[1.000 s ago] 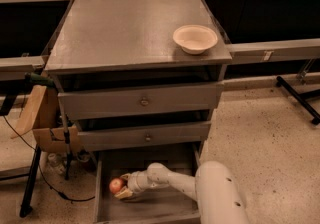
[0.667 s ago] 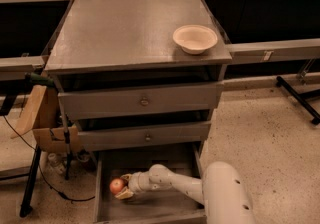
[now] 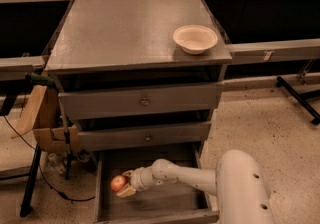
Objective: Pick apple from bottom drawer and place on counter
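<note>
Gripper [image 3: 122, 187] reached low into the open bottom drawer [image 3: 165, 207] near its left wall, fingers [image 3: 126, 192] were clamped on the apple [image 3: 118, 182], beige bowl [image 3: 195, 38] sat on the tabletop [image 3: 125, 28] above

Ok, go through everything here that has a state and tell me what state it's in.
apple: gripped, not yet on the counter
gripper: shut on the apple, low in the bottom drawer, at its left side
bottom drawer: pulled open
two upper drawers: pushed in
bowl: upright, empty, on the counter's right side
</note>
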Controlling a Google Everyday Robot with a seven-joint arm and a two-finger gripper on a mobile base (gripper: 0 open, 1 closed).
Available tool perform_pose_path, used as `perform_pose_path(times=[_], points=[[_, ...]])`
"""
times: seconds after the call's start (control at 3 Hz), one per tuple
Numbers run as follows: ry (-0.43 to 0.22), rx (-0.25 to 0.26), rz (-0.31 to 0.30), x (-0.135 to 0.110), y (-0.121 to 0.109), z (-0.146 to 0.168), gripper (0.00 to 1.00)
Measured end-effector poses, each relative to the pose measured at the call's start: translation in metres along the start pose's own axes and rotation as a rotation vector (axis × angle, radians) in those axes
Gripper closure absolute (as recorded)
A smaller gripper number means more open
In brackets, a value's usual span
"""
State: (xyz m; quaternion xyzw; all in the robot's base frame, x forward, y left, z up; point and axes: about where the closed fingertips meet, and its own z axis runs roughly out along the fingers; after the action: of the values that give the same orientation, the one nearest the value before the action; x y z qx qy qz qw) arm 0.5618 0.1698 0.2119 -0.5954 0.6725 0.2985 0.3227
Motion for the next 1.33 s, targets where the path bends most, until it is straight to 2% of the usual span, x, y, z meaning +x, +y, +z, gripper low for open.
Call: perform_pose_path(times=[0.33, 0.67, 1.0, 1.33], points=[[0.07, 0.001, -0.014, -0.031, 0.008, -0.035, 1.0], [0.207, 0.05, 0.055, -0.062, 0.015, -0.08, 1.0], [0.205, 0.051, 0.053, -0.062, 0.014, -0.079, 1.0], [0.155, 0.101, 0.041, -0.064, 0.017, -0.105, 1.0]])
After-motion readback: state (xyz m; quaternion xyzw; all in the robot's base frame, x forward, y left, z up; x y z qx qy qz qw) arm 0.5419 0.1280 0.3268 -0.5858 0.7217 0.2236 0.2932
